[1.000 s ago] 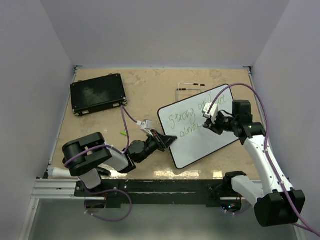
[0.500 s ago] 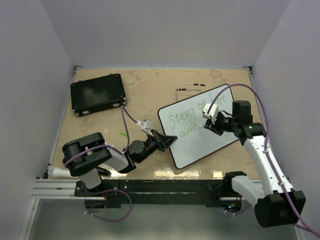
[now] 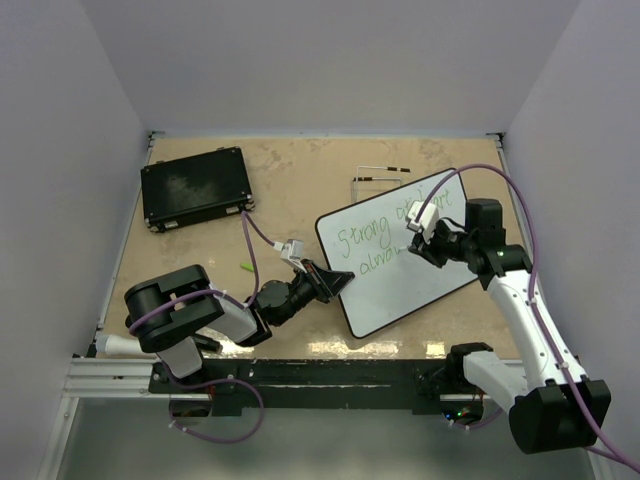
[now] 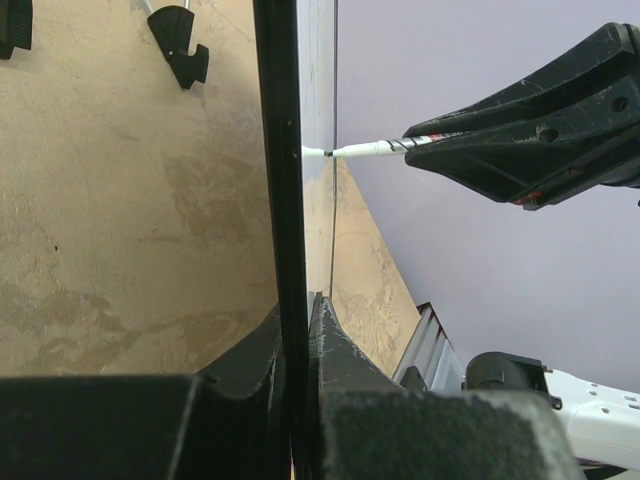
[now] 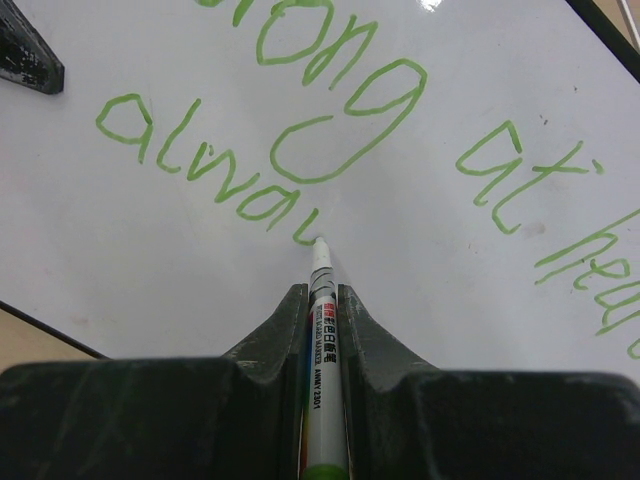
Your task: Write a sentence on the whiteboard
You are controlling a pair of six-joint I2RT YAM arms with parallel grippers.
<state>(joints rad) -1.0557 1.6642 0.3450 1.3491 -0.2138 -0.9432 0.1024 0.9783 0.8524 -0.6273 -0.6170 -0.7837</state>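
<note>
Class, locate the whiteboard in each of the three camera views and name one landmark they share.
Top external: whiteboard, tilted, right of centre.
Left wrist: edge-on down the middle, clamped by the left gripper.
Right wrist: fills the frame, under green writing.
Shared landmark: the right gripper holding the marker.

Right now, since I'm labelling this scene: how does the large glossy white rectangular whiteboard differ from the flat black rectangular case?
The glossy white whiteboard is larger; the flat black case is smaller. The whiteboard bears green handwritten words; the case shows none. The left gripper clamps the whiteboard's edge; no gripper holds the case. Both are rectangular.
</note>
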